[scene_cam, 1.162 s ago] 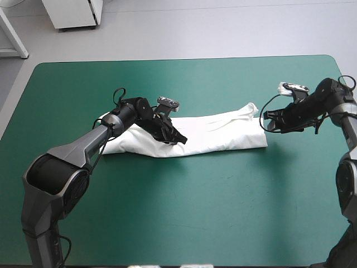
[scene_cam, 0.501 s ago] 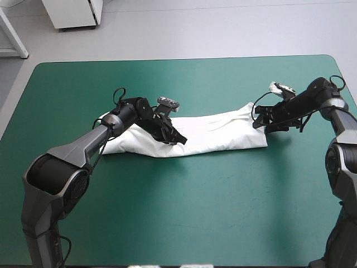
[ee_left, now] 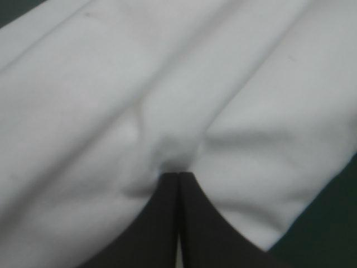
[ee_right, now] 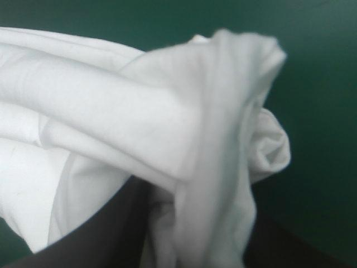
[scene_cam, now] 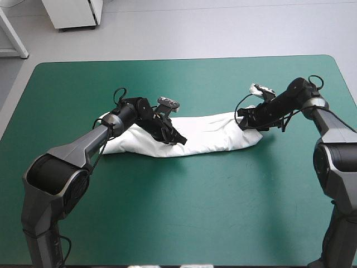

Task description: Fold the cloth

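The white T-shirt (scene_cam: 212,134) lies as a long folded strip across the middle of the table. My left gripper (scene_cam: 177,137) rests on the strip left of its middle. In the left wrist view its black fingers (ee_left: 167,212) meet in a pointed arch, and the T-shirt (ee_left: 167,84) puckers at the left gripper (ee_left: 177,175) tip. My right gripper (scene_cam: 245,120) is at the strip's right end. In the right wrist view a bunched fold of the T-shirt (ee_right: 111,100) runs between the fingers (ee_right: 111,234) of the right gripper (ee_right: 195,229), lifted off the cover.
The teal-green cover (scene_cam: 178,212) shows on every side of the shirt, with the widest stretch toward the table's near edge. The table's right edge lies a short way beyond the right arm.
My right gripper has moved left from beside the shirt's right end onto it, and that end is now bunched and drawn inward. The left gripper has not moved.
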Robot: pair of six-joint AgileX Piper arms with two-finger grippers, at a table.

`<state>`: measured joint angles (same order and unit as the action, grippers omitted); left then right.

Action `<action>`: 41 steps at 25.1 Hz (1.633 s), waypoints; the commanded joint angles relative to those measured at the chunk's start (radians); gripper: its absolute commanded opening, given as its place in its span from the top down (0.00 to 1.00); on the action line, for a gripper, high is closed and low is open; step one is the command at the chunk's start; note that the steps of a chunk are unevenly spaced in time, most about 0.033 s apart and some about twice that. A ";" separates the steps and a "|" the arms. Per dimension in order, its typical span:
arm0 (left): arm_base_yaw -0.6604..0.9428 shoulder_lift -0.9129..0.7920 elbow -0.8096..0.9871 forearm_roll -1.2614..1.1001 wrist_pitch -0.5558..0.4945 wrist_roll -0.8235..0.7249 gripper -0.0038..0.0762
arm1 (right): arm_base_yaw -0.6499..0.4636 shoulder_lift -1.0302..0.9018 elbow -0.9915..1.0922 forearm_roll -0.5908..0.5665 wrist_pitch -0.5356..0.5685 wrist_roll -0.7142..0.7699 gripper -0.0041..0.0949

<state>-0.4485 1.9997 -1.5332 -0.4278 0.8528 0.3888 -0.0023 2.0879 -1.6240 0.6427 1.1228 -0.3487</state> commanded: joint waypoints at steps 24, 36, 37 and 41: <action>-0.002 -0.042 -0.023 0.036 0.051 -0.011 0.96 | 0.011 -0.234 -0.092 -0.001 0.084 -0.018 0.98; -0.002 -0.011 -0.023 0.018 0.056 -0.011 0.96 | 0.011 -0.334 -0.146 -0.027 0.073 -0.018 0.98; -0.002 -0.013 -0.023 0.018 0.056 -0.011 0.96 | 0.011 -0.334 -0.146 -0.025 0.073 -0.018 0.98; 0.000 -0.031 -0.060 0.044 0.079 -0.036 0.96 | 0.011 -0.334 -0.146 -0.020 0.073 -0.018 0.98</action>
<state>-0.4475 2.0109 -1.5566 -0.4093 0.8947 0.3786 0.0164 1.8165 -1.7334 0.5957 1.2206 -0.3550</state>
